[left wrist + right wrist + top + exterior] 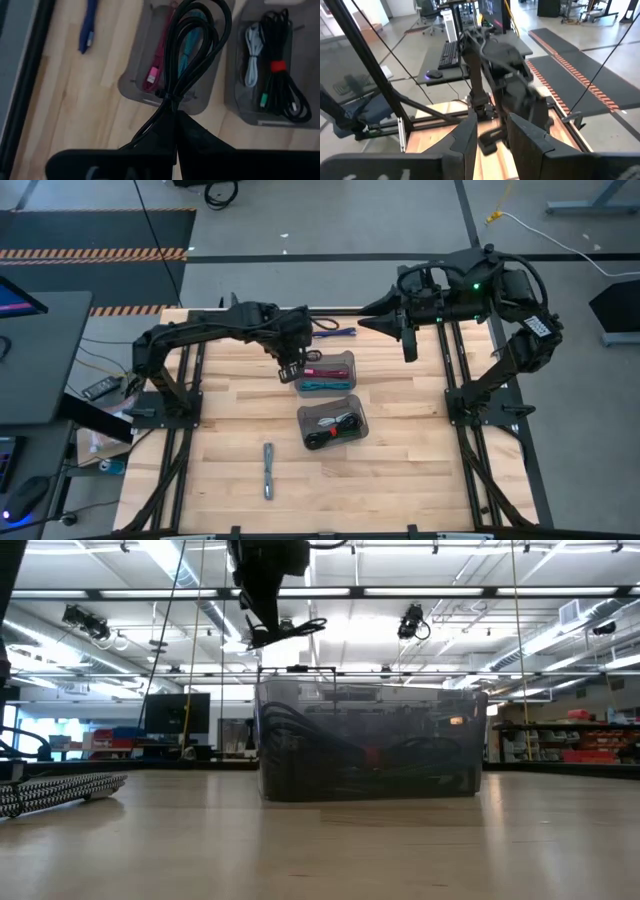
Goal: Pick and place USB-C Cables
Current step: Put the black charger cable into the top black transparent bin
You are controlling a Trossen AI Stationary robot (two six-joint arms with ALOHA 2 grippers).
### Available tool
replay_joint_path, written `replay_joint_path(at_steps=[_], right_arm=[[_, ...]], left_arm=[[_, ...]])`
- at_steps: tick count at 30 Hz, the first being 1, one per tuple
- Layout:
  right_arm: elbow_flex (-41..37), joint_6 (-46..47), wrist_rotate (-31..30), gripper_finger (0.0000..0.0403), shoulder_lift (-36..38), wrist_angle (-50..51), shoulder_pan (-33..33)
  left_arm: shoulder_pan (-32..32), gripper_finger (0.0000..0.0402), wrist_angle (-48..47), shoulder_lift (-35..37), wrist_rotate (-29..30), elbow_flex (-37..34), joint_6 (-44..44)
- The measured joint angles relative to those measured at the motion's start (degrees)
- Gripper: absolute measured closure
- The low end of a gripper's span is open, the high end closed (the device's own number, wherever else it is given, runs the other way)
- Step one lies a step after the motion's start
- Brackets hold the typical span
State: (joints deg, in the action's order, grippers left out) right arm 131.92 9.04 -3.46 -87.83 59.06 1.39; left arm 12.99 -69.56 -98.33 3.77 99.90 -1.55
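Now the left gripper (175, 131) is clamped on a black cable (197, 47), holding it above the far bin (325, 372). Meanwhile the right gripper (492, 137) waits raised, fingers apart.

Place: a robotics lab in a wide industrial hall
Ceiling: fluorescent strips (430, 592) are glowing along open beams
Floor: hazard-striped mats (95, 253) are lying on grey concrete
Furniture: a desk with keyboard (448, 54) is standing beside the butcher-block table (400, 470)
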Motion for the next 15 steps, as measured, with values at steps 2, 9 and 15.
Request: replay_joint_path(at_steps=[2,9,15], right_arm=[[0.0,-0.02,0.0,0.0289,-0.16,-1.17,0.0],[0.0,-2.22,0.0,0.0289,-0.22,-1.76,-0.04],[-0.01,-10.17,0.03,0.0289,0.0,-5.37,-2.02]], left_arm=[[-0.02,0.0395,0.26,-0.69,-0.13,-0.04,0.97],[0.07,0.0396,6.82,-1.19,-0.66,-0.04,3.33],[1.51,0.0396,11.29,-2.44,-4.55,0.05,2.49]])
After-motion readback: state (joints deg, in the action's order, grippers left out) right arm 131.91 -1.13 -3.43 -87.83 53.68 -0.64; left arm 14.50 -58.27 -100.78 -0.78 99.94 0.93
